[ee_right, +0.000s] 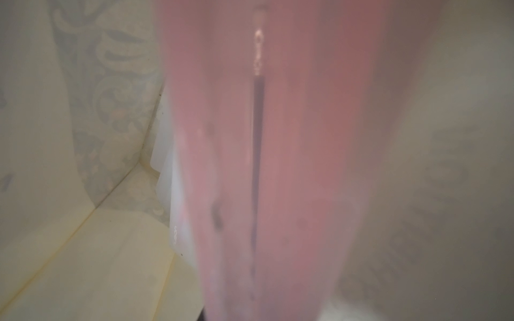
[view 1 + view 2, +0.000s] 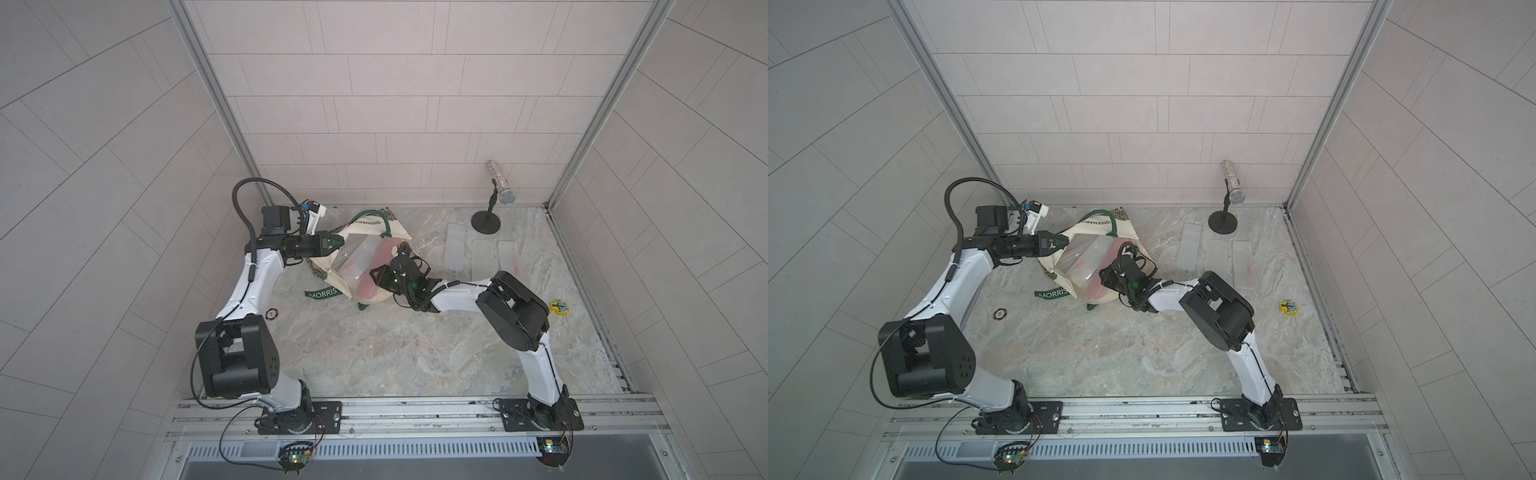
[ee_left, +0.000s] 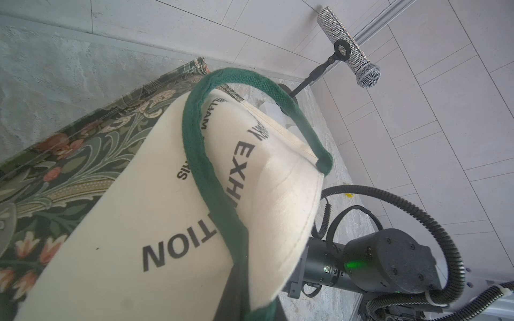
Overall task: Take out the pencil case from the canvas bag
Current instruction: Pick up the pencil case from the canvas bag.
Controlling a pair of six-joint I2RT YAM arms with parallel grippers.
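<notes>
The canvas bag (image 2: 370, 227) lies left of the middle of the table, toward the back, in both top views, cream with green straps, its mouth held open. My left gripper (image 2: 336, 241) is shut on the bag's left rim; in the left wrist view the bag (image 3: 172, 211) covers the jaws. My right gripper (image 2: 375, 277) reaches into the mouth from the right. The right wrist view is filled by a pink translucent pencil case (image 1: 292, 166) with a dark zip line, and the jaws are shut on it. A frosted clear case (image 2: 356, 257) lies beside it in the bag.
Three frosted flat cases (image 2: 455, 247) (image 2: 482, 259) (image 2: 509, 257) lie right of the bag. A glittery microphone on a stand (image 2: 500, 185) is at the back right. A yellow piece (image 2: 560, 307) lies at the right edge, a small round disc (image 2: 271, 314) by the left arm.
</notes>
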